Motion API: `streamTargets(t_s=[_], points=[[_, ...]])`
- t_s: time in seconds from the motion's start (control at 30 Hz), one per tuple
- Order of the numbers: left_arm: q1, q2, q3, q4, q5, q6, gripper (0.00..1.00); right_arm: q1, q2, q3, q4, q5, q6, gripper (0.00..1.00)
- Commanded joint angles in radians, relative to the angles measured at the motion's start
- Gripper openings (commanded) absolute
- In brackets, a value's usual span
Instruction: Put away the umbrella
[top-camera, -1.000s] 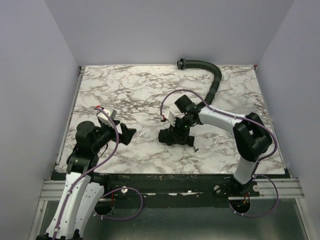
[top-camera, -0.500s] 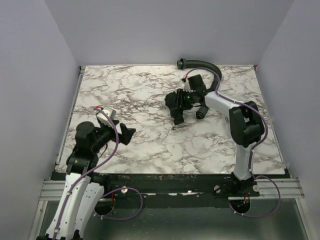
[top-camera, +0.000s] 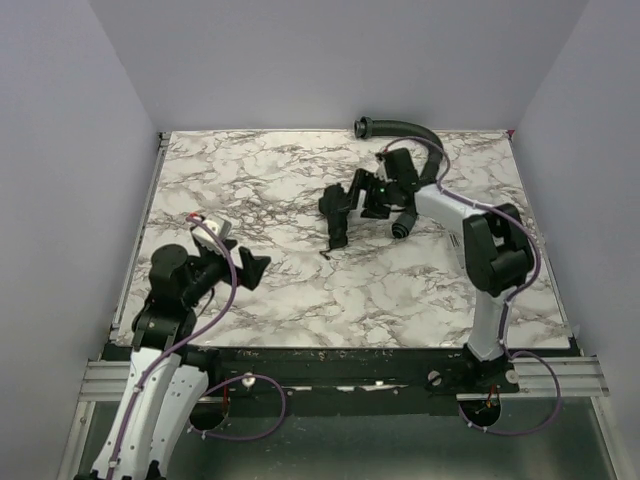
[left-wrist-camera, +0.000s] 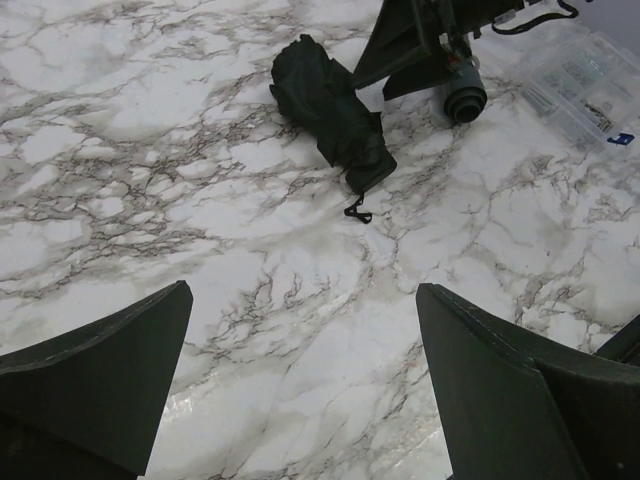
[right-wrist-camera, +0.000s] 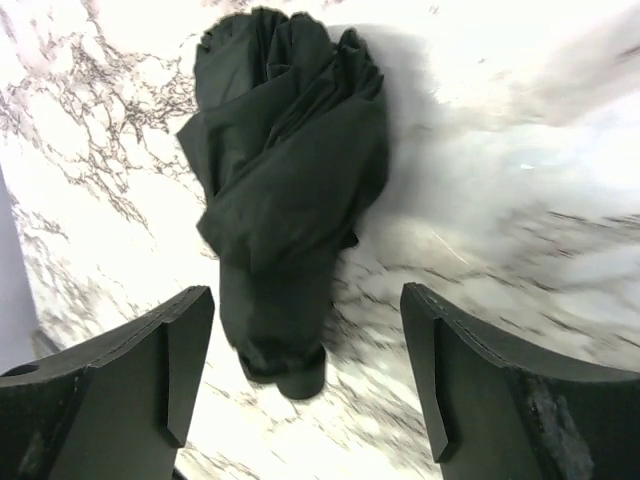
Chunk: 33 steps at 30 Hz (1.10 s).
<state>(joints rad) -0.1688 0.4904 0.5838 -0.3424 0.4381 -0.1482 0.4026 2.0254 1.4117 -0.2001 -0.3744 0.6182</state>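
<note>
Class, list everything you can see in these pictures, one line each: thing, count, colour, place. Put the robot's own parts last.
umbrella: one, black, folded bundle lying on the far middle of the table.
hose: one, black and ribbed, curved along the far edge.
clear box: one, transparent, top right of the left wrist view.
table: one, white marble with grey veins.
left pincer: one, black, open, near left, holding nothing.
right pincer: one, black, open, over the umbrella.

White links and black joints on left arm (top-camera: 150, 395) and right arm (top-camera: 497, 262), purple cables (top-camera: 236, 272), black tool fingers (left-wrist-camera: 100, 385)
</note>
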Motion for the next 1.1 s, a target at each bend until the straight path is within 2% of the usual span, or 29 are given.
streamTargets(t_s=[0.0,0.13,0.17,0.27,0.4,0.47,0.5,0.6,0.77,0.93,1.07], points=[[0.013,-0.058,-0.008,0.019,0.039,-0.028,0.98,-0.039,-0.211,-0.062,0.000,0.021,-0.250,0.85],[0.044,-0.075,-0.024,0.067,0.137,-0.099,0.98,-0.062,-0.384,-0.082,-0.137,-0.143,-0.593,0.99],[0.057,-0.071,-0.032,0.096,0.170,-0.137,0.98,-0.077,-0.436,-0.117,-0.144,-0.165,-0.651,1.00],[0.123,-0.045,-0.069,0.260,0.316,-0.329,0.98,-0.153,-0.626,-0.233,-0.094,-0.135,-0.647,1.00],[0.265,0.055,-0.127,0.575,0.495,-0.663,0.98,-0.259,-0.797,-0.327,-0.079,-0.168,-0.577,1.00],[0.318,0.110,-0.130,0.688,0.561,-0.756,0.98,-0.284,-0.887,-0.373,-0.063,-0.143,-0.566,1.00],[0.339,0.135,-0.113,0.686,0.586,-0.762,0.98,-0.294,-0.942,-0.394,-0.056,-0.125,-0.574,1.00],[0.360,0.166,-0.029,0.541,0.595,-0.638,0.98,-0.313,-1.066,-0.450,-0.048,-0.105,-0.591,1.00],[0.360,0.122,0.050,0.285,0.466,-0.383,0.98,-0.359,-1.137,-0.479,-0.041,-0.038,-0.477,1.00],[0.308,0.020,-0.022,0.235,0.337,-0.256,0.98,-0.397,-1.157,-0.495,-0.008,0.020,-0.389,1.00],[0.287,-0.044,-0.019,0.173,0.255,-0.189,0.98,-0.444,-1.159,-0.497,-0.016,-0.061,-0.395,1.00]])
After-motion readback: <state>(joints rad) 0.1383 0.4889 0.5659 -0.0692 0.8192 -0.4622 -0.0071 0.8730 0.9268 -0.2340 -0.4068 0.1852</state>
